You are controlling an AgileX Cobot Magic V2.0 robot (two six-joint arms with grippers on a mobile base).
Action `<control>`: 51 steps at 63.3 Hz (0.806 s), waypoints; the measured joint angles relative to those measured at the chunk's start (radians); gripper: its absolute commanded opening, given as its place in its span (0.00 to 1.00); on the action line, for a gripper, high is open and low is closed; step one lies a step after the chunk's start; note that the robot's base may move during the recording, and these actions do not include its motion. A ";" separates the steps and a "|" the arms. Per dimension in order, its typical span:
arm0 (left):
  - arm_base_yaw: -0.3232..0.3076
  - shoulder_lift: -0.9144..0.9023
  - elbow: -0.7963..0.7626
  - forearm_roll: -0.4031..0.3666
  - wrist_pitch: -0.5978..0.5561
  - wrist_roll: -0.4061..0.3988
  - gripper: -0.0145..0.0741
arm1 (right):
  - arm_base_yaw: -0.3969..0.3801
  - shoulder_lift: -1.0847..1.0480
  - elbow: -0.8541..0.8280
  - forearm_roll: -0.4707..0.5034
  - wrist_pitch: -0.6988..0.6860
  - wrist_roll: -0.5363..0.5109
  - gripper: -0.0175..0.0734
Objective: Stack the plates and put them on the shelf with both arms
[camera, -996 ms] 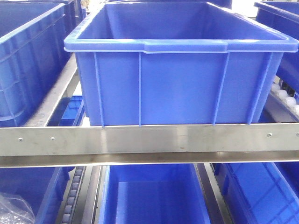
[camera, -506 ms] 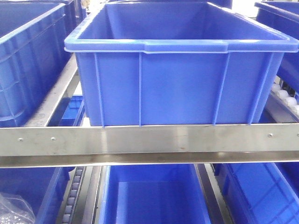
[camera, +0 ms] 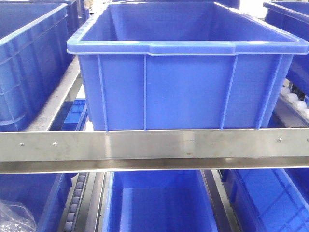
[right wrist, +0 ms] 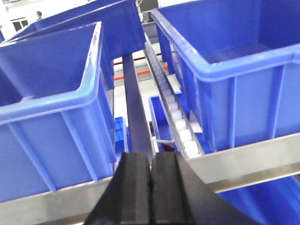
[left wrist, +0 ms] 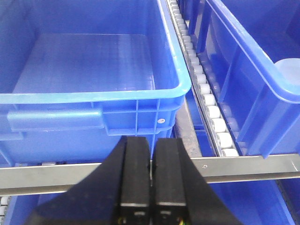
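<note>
- While both claws are pressed together on nothing, the black left gripper (left wrist: 150,180) and black right gripper (right wrist: 151,187) hover before the steel shelf rail (camera: 154,145).
- Big blue plastic crates (camera: 186,72) stand behind this rail, white roller tracks (left wrist: 206,93) between them.
- A white plate is visible in the left wrist view.

A metal shelf rail (camera: 154,147) runs across the front view, and a blue bin (camera: 186,72) sits directly on it. More blue bins flank it, with another bin (camera: 157,203) on the level below.
</note>
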 measured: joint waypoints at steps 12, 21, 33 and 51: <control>0.000 0.000 0.000 0.000 0.000 0.000 0.27 | 0.000 -0.013 0.000 0.000 0.049 0.000 0.25; 0.000 0.000 0.000 0.000 0.000 0.000 0.27 | 0.000 -0.013 0.000 0.000 0.053 0.000 0.25; 0.000 0.000 0.000 0.000 0.000 0.000 0.27 | 0.000 -0.013 0.000 0.000 0.053 0.000 0.25; 0.000 0.000 0.000 0.000 0.000 0.000 0.27 | 0.000 -0.013 0.000 0.000 0.053 0.000 0.25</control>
